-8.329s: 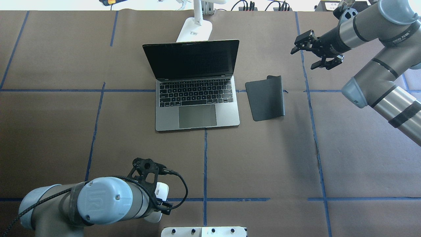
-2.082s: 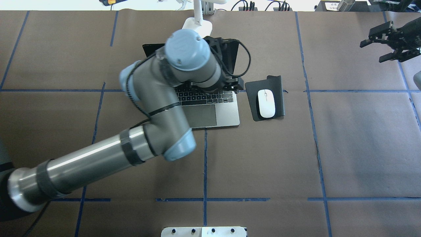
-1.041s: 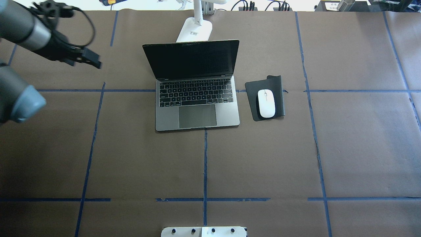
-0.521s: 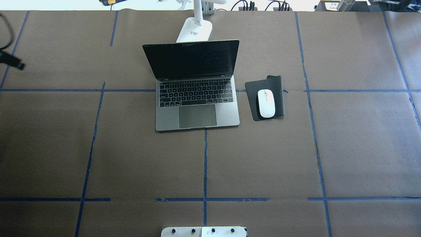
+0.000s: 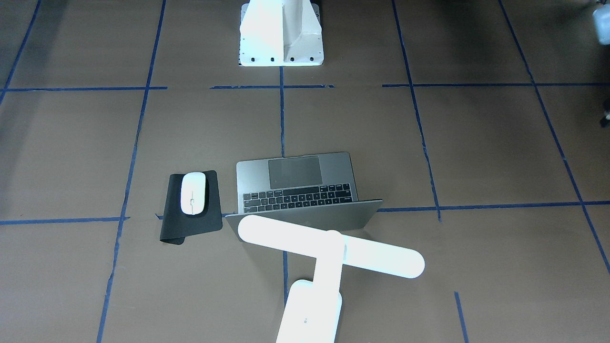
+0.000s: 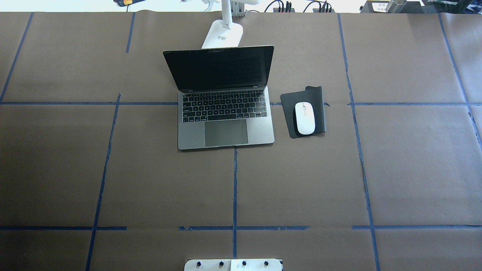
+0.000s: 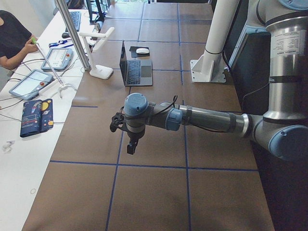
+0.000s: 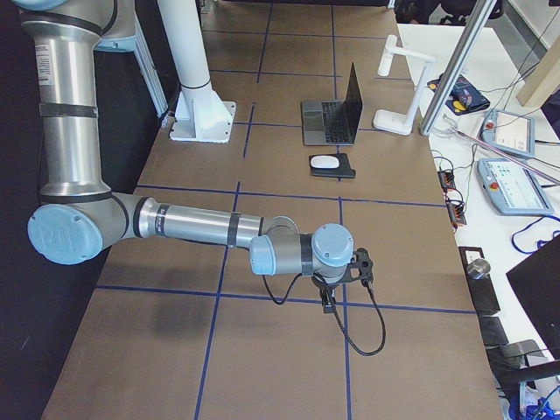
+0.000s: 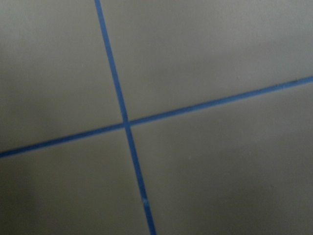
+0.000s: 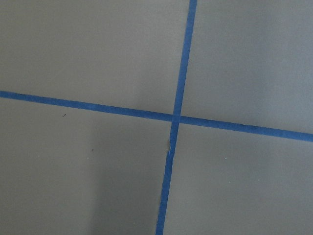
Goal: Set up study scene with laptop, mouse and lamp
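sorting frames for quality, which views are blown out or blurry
Exterior front-facing: the lamp and the white pedestal are blown out to flat white, with surface detail mostly lost. Overhead exterior: the strip beyond the table is overexposed; the laptop is sharp. Left wrist-mounted: dim and soft, the blue tape cross has fuzzy edges. Right wrist-mounted: the tape cross is crisp by comparison.

Table (image 6: 301, 180), seemingly paper-covered, carries laptop (image 6: 226, 113), black mat (image 6: 319, 113) and lamp (image 6: 223, 35).
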You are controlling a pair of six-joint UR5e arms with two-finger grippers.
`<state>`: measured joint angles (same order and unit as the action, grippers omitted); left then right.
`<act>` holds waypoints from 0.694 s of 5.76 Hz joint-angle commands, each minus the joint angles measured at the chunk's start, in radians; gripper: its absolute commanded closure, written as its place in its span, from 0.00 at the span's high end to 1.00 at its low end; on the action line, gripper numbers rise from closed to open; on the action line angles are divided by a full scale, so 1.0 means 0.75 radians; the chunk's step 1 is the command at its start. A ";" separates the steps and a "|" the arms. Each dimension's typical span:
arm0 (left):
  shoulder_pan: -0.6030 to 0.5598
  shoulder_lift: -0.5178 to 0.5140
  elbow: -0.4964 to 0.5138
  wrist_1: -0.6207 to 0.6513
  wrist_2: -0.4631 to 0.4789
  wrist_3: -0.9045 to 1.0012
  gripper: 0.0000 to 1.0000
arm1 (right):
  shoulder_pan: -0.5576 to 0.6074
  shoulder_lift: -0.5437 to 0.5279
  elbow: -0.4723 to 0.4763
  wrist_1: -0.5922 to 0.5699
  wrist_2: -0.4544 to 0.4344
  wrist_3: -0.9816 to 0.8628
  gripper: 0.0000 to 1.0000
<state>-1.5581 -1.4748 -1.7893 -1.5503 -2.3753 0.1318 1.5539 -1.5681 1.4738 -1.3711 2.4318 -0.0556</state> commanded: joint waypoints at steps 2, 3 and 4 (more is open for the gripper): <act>-0.021 -0.011 0.090 0.124 -0.003 0.049 1.00 | -0.080 -0.014 0.001 -0.004 -0.007 -0.060 1.00; -0.027 -0.009 0.097 0.124 -0.005 0.047 1.00 | -0.039 -0.081 0.027 -0.037 0.016 -0.172 1.00; -0.025 -0.013 0.133 0.124 -0.005 0.049 1.00 | -0.023 -0.093 0.082 -0.128 0.008 -0.198 1.00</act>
<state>-1.5767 -1.4831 -1.7109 -1.4579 -2.3789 0.1679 1.5232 -1.6202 1.5031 -1.4157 2.4378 -0.1705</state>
